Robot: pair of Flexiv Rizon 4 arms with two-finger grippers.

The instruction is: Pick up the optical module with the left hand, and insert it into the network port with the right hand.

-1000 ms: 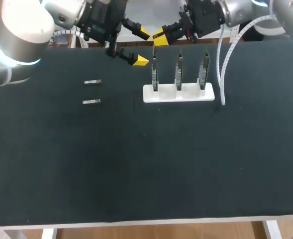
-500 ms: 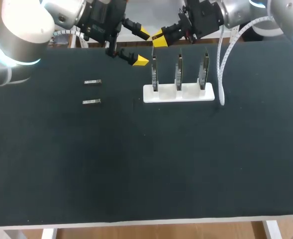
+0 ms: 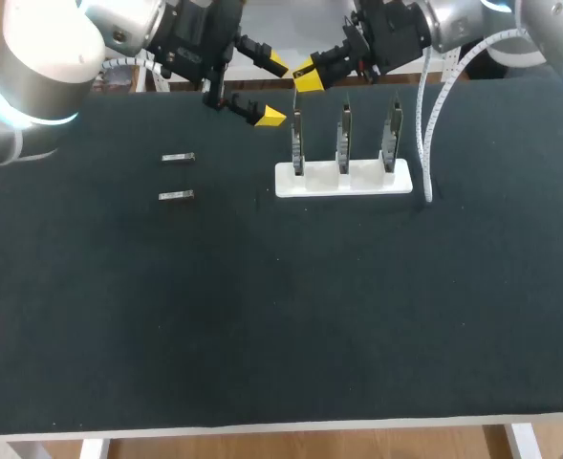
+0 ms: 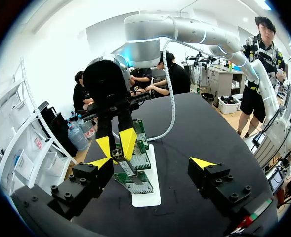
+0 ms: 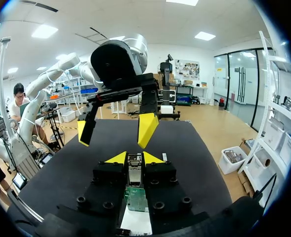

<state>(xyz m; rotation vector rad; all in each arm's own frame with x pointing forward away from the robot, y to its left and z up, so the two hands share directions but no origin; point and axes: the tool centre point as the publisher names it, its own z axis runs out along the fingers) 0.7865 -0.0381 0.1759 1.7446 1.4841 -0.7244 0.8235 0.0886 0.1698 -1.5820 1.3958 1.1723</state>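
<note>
Holding a module between both yellow tips, my right pincer is narrow and hangs near the far edge of the desk. It is just over the left board, the first of three green boards which stand upright in a white holder. The module points down at the top of this board, but I cannot tell if it touches it. My left pincer is wide and hangs just beside the holder, on its left, also near the far edge, with its fingers turned toward the right pincer. Two more modules lie flat toward the far left corner, one behind the other, well apart from the holder. A white cable comes down from my right arm and reaches the desk just beside the right end of the holder.
</note>
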